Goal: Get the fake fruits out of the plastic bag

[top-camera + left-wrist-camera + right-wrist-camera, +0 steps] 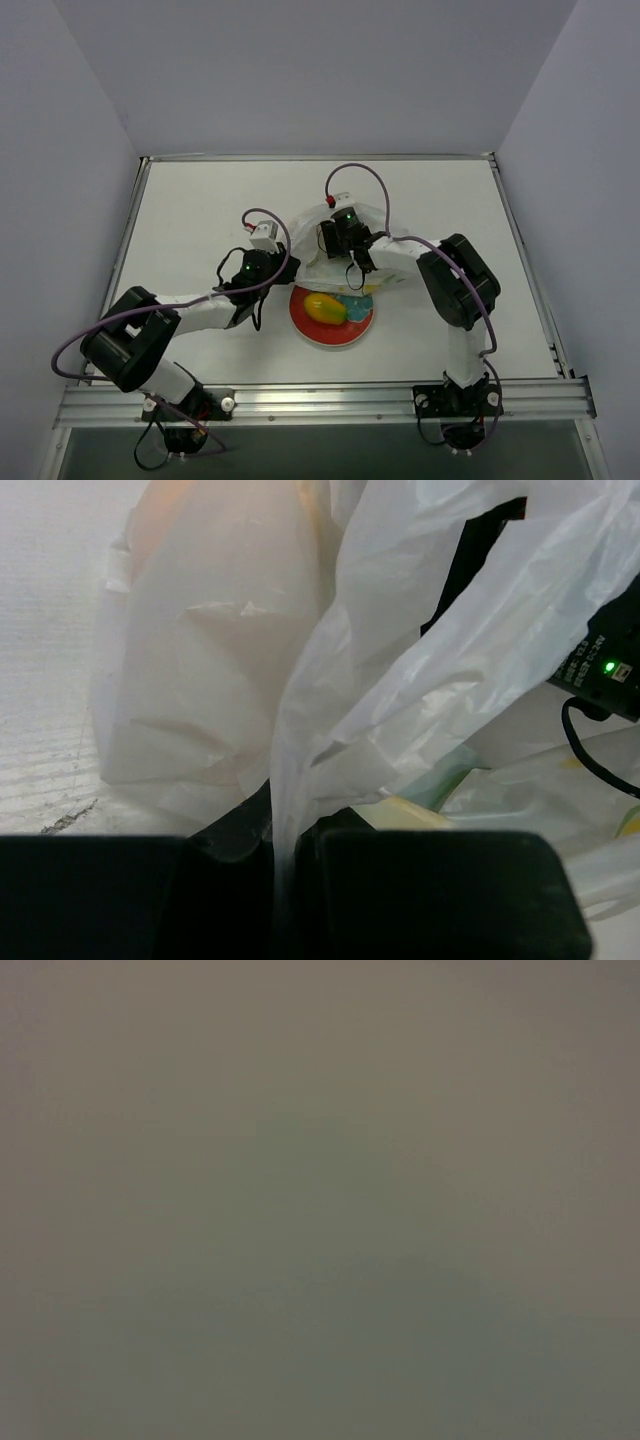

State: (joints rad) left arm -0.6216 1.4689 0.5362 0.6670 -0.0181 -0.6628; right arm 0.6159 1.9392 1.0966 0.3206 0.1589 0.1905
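The plastic bag (318, 222) lies crumpled at the table's middle, behind the plate. In the left wrist view the plastic bag (220, 680) fills the frame, and an orange tint (165, 520) shows through its top. My left gripper (285, 835) is shut on a twisted fold of the bag; in the top view it (287, 262) sits at the bag's left edge. My right gripper (340, 243) is pushed into the bag from the right, its fingers in view. The right wrist view is a blank grey blur. A yellow-orange fruit (322, 307) lies on the plate.
The red-rimmed plate (305, 325) sits just in front of the bag, between the two arms. My right wrist with its green light (608, 667) shows at the right of the left wrist view. A raised rail (320, 400) runs along the near table edge.
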